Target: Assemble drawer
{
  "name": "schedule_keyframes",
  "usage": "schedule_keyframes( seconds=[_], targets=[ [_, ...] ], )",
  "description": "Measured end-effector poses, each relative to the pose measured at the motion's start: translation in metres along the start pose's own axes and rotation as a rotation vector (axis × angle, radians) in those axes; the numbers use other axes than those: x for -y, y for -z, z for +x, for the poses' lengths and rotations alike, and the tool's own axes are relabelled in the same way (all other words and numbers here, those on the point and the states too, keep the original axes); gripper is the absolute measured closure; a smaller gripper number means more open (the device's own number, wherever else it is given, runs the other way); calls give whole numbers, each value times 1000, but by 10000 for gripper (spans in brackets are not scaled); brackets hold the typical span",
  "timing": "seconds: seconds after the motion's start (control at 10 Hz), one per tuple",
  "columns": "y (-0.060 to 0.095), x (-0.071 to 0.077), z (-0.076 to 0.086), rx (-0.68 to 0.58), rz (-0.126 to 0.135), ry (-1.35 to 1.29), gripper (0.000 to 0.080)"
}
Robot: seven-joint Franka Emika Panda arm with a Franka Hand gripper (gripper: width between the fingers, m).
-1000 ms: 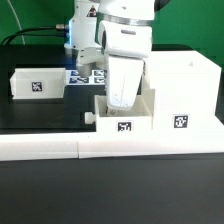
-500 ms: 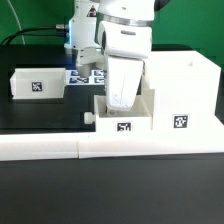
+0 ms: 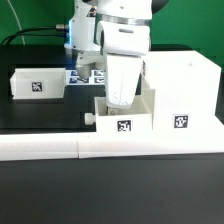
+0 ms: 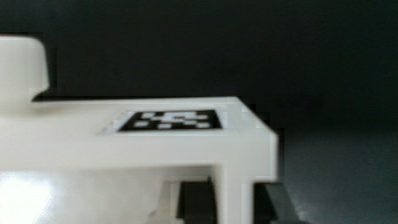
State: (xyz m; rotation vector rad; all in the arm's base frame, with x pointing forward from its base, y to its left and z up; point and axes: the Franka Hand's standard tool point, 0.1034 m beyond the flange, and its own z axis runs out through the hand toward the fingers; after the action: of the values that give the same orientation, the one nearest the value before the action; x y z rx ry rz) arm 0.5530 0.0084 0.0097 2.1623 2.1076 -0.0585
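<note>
The small white open-top plastic tray (image 3: 125,123) stands upright just behind the white rail, beside the large white casing (image 3: 186,92), with its tagged face toward that rail. The white gripper (image 3: 120,99) dips inside the tray; whether it is closed cannot be told.

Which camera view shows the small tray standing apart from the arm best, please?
The exterior one: the small tray sits whole at the exterior view's centre, tag facing the camera. The wrist view shows a blurred white tagged part, not this tray.
</note>
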Motion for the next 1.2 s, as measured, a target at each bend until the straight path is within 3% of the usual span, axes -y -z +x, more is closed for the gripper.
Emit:
schedule_keyframes(
  seconds=[1.1,1.2],
  targets=[
    [0,0,-2,11,21,6,757],
    [0,0,-2,11,21,6,662]
  ],
)
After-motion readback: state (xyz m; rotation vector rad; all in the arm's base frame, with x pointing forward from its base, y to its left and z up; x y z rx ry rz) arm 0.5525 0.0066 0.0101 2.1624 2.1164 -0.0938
